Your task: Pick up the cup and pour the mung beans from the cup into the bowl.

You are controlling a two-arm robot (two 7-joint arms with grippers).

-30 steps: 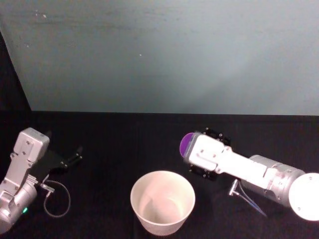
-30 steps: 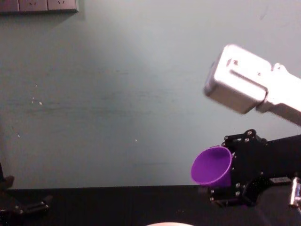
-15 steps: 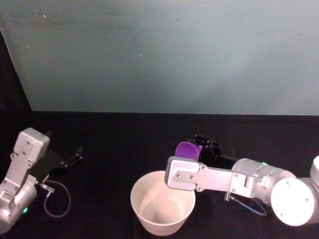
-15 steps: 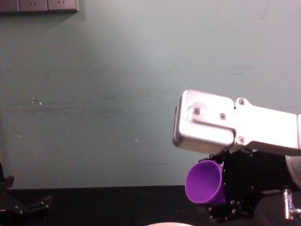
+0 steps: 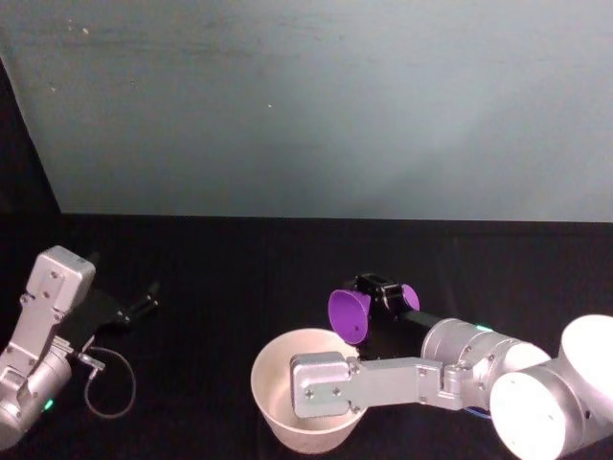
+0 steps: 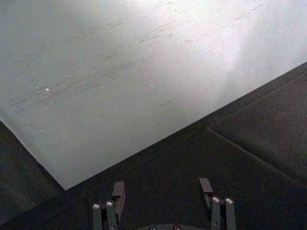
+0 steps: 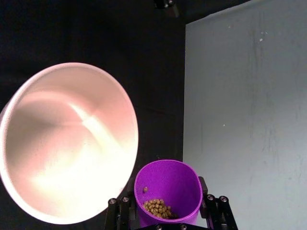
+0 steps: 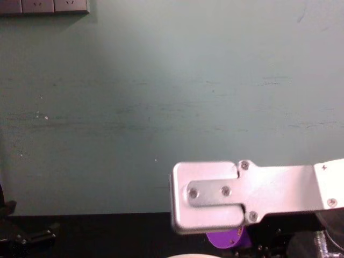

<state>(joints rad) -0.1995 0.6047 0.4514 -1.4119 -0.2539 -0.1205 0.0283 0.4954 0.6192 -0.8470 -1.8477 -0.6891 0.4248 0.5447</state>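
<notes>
Right pincer (image 5: 372, 300) pinches the cup (image 5: 347, 314), one finger on each side of its body. It holds it off the table (image 5: 220, 278), just behind the bowl's (image 5: 266, 376) far right rim. Cup is tipped on its side, mouth facing the bowl. Right wrist view: cup (image 7: 168, 184) clamped between the fingers (image 7: 116, 211), rim close to the bowl (image 7: 72, 143). Beans (image 7: 157, 207) sit inside the cup in a small heap on the wall, one stray grain just beside them. Bowl stands by the table's near edge, about mid-width. Chest view: the right arm's silver link (image 8: 215, 196) covers most of the cup (image 8: 226, 238).

Left pincer (image 5: 144, 305) is parked near the table's left edge, fingers spread (image 6: 117, 189), nothing between them.
</notes>
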